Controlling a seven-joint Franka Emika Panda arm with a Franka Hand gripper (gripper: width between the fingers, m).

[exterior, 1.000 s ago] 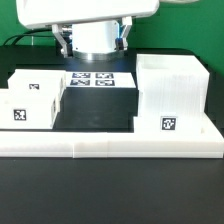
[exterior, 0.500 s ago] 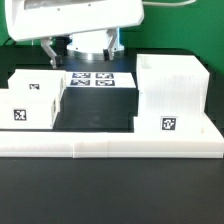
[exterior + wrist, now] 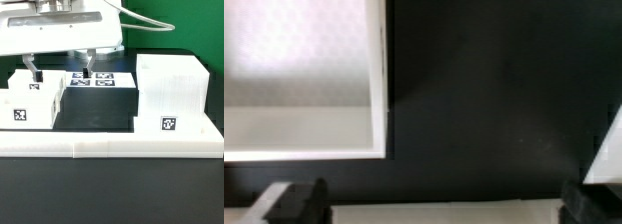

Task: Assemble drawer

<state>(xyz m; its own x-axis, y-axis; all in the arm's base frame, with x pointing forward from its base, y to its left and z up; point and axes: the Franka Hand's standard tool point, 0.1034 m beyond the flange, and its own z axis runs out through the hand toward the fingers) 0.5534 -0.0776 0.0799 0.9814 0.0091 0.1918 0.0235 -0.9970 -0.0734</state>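
Observation:
The drawer's large hollow cube casing (image 3: 171, 95) stands at the exterior view's right, with a tag on its front. Two smaller white boxes stand at the left, one behind (image 3: 40, 84) and one in front (image 3: 26, 110), each with a tag. My gripper (image 3: 60, 72) hangs nearer the camera than the rear left box, open and empty, fingers (image 3: 33, 70) spread wide. In the wrist view the gripper (image 3: 446, 205) is open over dark table. An open white box (image 3: 304, 90) lies ahead of one finger (image 3: 295, 200). I cannot tell which box it is.
The long low white L-shaped wall (image 3: 110, 146) runs along the front and up the right side. The marker board (image 3: 95, 80) lies flat behind the middle. A white edge (image 3: 608, 150) shows at the side of the wrist view.
The gripper has moved toward the exterior view's left and come down. One spread finger now shows over the rear left box, the other over the marker board. The parts have not moved.

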